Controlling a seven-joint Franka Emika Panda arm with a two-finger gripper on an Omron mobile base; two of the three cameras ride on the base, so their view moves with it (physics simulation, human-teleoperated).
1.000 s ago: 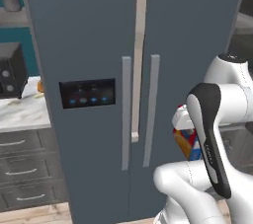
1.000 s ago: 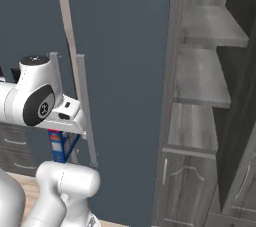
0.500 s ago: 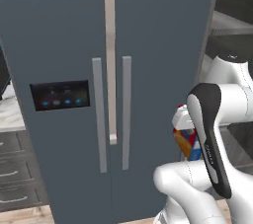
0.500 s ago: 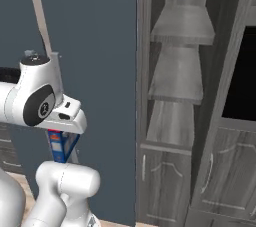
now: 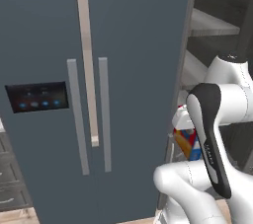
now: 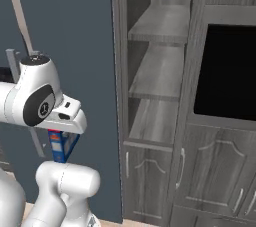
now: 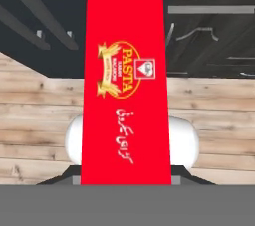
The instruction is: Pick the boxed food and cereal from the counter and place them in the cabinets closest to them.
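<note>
My gripper (image 6: 62,133) is shut on the boxed food (image 7: 124,85), a thin red carton with a gold emblem and white print. The carton hangs under the hand, low in front of my white body. Its red, orange and blue side (image 5: 186,142) peeks out beside the forearm, and its blue edge (image 6: 59,145) shows below the hand. The cabinets (image 6: 156,85), dark grey wood grain with open shelves, stand just to the right of the hand; their shelves (image 5: 209,25) also show past the fridge edge. The cereal and the counter are out of view.
A tall blue-grey fridge (image 5: 99,60) with long bar handles and a dark display panel (image 5: 37,97) stands close ahead on the left. Panelled lower doors (image 6: 150,181) sit under the shelves. A black appliance opening (image 6: 227,71) lies at right. Grey drawers (image 5: 7,178) edge the left.
The base has driven to the right: the fridge slid left in both base views and the open cabinet shelves came into sight. The carton stays held in the shut gripper.
</note>
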